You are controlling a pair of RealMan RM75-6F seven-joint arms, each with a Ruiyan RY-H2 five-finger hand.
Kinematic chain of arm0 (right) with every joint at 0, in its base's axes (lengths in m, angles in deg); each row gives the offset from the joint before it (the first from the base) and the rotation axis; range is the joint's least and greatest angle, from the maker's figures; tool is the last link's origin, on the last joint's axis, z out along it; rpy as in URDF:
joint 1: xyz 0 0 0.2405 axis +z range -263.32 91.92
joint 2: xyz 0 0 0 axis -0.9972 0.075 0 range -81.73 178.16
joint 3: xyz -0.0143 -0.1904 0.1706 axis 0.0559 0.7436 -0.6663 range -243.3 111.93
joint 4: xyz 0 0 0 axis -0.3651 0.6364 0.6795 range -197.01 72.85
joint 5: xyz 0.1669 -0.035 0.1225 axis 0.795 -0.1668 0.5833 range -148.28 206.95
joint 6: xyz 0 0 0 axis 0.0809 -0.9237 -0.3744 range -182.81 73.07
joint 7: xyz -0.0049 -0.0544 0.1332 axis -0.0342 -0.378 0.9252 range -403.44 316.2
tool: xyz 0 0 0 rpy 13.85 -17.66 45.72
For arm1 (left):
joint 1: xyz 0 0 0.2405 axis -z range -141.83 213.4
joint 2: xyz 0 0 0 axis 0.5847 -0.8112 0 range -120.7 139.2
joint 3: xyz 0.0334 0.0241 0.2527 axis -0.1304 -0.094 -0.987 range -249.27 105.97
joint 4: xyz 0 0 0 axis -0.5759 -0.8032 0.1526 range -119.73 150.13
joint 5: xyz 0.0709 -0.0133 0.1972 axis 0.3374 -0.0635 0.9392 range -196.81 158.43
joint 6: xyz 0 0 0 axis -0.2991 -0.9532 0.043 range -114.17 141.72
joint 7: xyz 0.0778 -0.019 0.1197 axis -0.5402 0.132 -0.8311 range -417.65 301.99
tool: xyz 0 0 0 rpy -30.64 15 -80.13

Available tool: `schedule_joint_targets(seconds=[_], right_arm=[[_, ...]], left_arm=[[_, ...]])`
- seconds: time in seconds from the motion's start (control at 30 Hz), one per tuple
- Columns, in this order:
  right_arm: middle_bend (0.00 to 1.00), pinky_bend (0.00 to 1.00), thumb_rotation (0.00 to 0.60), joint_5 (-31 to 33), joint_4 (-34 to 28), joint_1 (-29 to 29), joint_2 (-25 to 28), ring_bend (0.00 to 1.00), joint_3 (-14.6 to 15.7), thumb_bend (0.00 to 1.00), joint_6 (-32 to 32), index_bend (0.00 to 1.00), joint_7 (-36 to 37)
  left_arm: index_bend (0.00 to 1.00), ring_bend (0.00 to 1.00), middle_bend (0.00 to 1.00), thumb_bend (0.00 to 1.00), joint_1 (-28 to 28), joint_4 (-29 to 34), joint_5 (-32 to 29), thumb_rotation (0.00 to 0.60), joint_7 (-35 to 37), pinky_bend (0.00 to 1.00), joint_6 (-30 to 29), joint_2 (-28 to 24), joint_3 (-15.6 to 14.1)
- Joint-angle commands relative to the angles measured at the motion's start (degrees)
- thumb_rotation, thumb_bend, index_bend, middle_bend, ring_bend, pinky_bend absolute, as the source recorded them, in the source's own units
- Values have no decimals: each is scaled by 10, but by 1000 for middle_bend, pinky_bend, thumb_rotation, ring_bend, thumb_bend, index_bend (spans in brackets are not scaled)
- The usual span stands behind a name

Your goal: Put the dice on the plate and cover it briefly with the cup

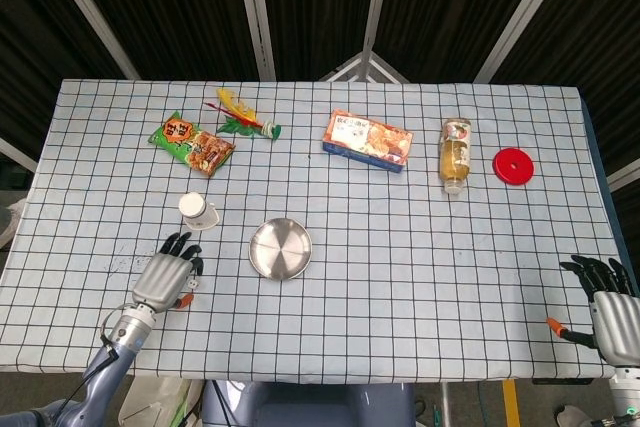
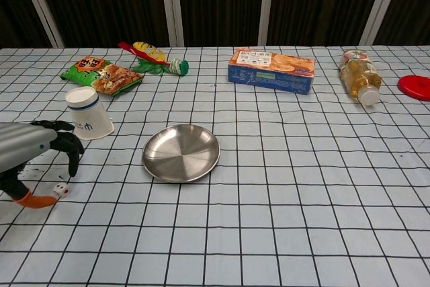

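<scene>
Hovering at the lower left of the frame, the left hand (image 2: 30, 156) hangs over the dice (image 2: 61, 191), its dark fingers (image 2: 69, 149) curled downward and apart, holding nothing; the orange-tipped thumb reaches the checked cloth just left of the small white cube. In the chest view the dice lies on the tabletop (image 2: 302, 186) just below the fingertips, and whether they touch it cannot be told. In the head view the same hand (image 1: 160, 279) covers most of it.

The paper cup (image 2: 89, 113) stands upside down above the hand, its blue-banded base facing up — near the hand but apart from it. The steel plate (image 2: 181, 153) sits bare at the centre left of the frame, right of both cup and dice.

Along the top of the frame lie a green-and-orange snack packet (image 2: 101, 75), a red, yellow and green feathered shuttlecock toy (image 2: 152, 58), and an orange-and-blue carton (image 2: 271, 69). Further right a bottle of yellow drink (image 2: 359, 75) lies on its side, with a red round lid (image 2: 414, 87) at the right edge.

The right hand (image 1: 608, 310) shows only in the head view, at the lower right corner — fingers spread, empty, at the tabletop's edge.
</scene>
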Motion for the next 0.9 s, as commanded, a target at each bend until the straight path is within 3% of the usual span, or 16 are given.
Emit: schedule_joint_targets(seconds=[0.03, 0.9], right_arm=[[188, 0, 600, 1, 1, 0, 0, 126, 0, 96, 1, 248, 2], [188, 0, 600, 4, 2, 1, -1, 126, 2, 96, 9, 248, 6]], left_arm=[[479, 0, 213, 397, 1, -6, 0, 600, -1, 0, -4, 5, 1], [510, 0, 221, 417, 7, -29, -7, 600, 8, 0, -2, 16, -8]])
